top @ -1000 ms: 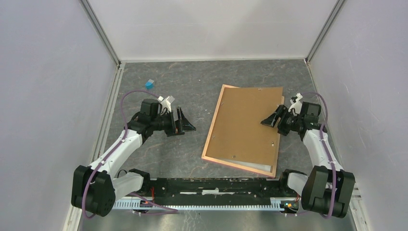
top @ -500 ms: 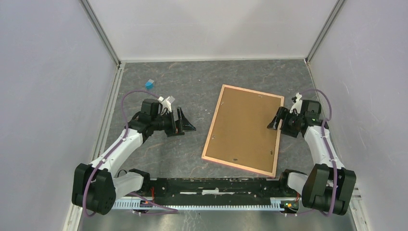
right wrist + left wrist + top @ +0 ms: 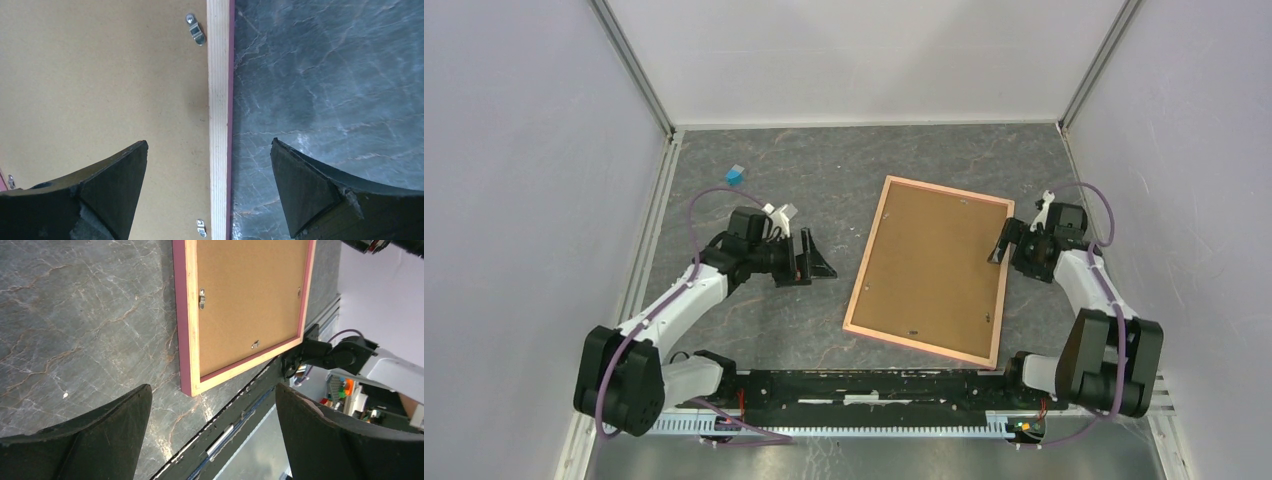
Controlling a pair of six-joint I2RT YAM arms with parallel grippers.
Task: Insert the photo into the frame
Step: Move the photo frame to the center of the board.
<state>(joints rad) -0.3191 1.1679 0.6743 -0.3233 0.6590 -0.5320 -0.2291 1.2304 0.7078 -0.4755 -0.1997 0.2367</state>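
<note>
Frame (image 3: 186, 315) lying back up on the table (image 3: 824, 170), brown board (image 3: 934, 260) inside it
left end effector (image 3: 812, 257) spread apart beside the frame; right end effector (image 3: 1001, 243) spread apart over its right rim

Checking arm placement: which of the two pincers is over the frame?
The right pincer: open, it straddles the right rim of the frame from above. The left pincer, also open, is off to the frame's left, over the tabletop.

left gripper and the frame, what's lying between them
Nothing but bare marbled table lies between the left gripper and the frame, seen in the top external and left wrist views.
</note>
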